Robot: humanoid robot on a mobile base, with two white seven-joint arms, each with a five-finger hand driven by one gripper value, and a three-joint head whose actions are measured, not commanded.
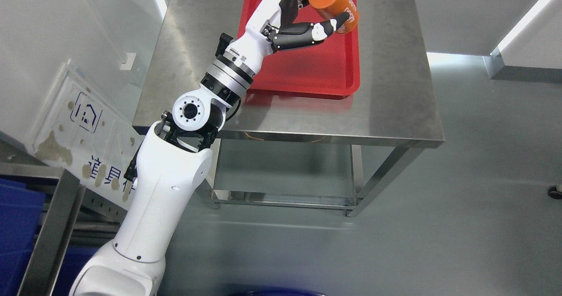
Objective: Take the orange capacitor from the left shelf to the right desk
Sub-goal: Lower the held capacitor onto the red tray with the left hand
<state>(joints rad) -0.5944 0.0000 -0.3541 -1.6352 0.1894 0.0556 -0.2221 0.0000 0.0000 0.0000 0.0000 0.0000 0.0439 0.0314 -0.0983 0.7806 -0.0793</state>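
Observation:
My left hand [322,10] reaches from the lower left over the steel desk [395,94] and is shut on the orange capacitor [334,5], a cylinder with white print on its side. The thumb [327,27] presses its lower side; the other fingers wrap it from the top edge of the picture. The capacitor is tilted and held over the far part of a red tray [316,72] that lies on the desk. I cannot tell whether it touches the tray. My right arm is out of view.
The desk has an open lower frame [281,182] and steel legs. A steel shelf post [52,225] with blue bins [15,217] stands at the lower left. A white wall panel [79,124] with printed signs lies left of the desk. Grey floor stretches to the right.

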